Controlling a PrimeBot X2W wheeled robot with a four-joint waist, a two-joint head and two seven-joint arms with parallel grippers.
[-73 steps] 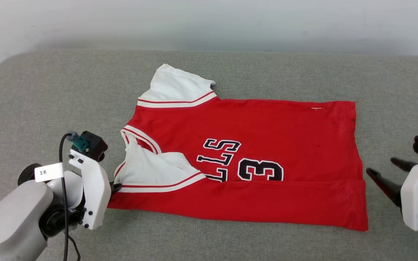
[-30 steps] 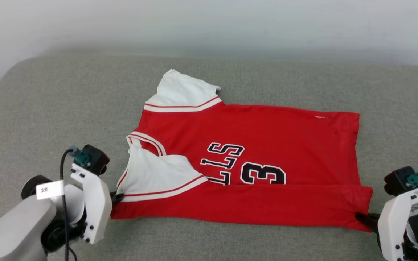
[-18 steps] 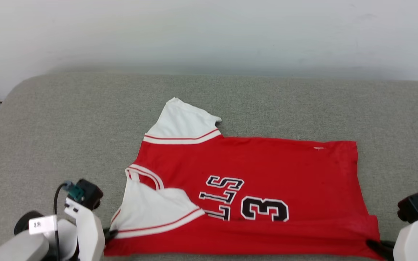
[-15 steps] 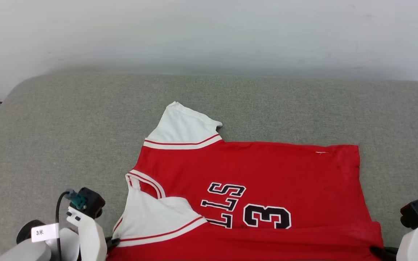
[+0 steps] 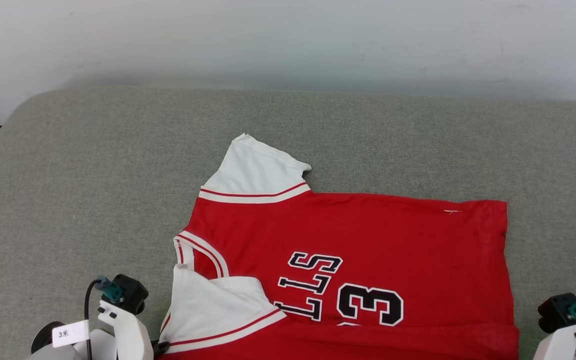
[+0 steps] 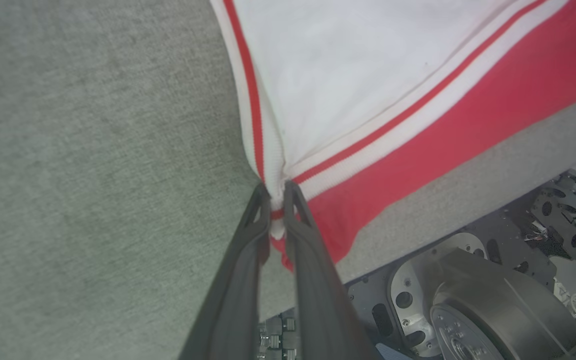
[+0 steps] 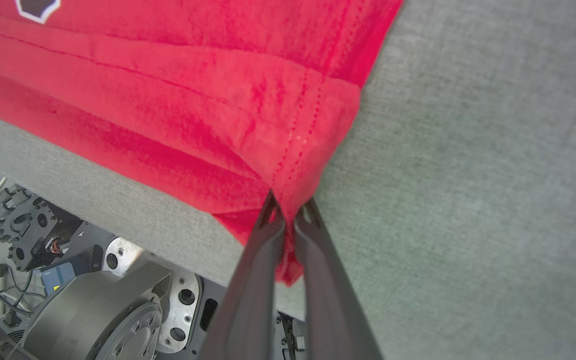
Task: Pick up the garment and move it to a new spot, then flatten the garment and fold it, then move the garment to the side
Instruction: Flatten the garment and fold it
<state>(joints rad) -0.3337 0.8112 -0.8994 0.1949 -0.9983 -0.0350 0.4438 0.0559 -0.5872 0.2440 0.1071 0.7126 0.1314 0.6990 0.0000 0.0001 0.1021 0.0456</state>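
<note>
While left gripper [image 6: 278,194], right gripper [image 7: 289,206] stay clamped, garment [image 5: 368,235] dragged nearer

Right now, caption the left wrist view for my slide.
Left claw shut on the striped sleeve corner of the garment, at the near edge of the grey cushion.

The garment [image 5: 368,235] reads "LLS" and "3"; a tag [image 5: 70,334] reads "3米".

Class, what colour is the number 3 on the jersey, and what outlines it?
The number 3 is black, outlined white; the head view shows it best.
</note>
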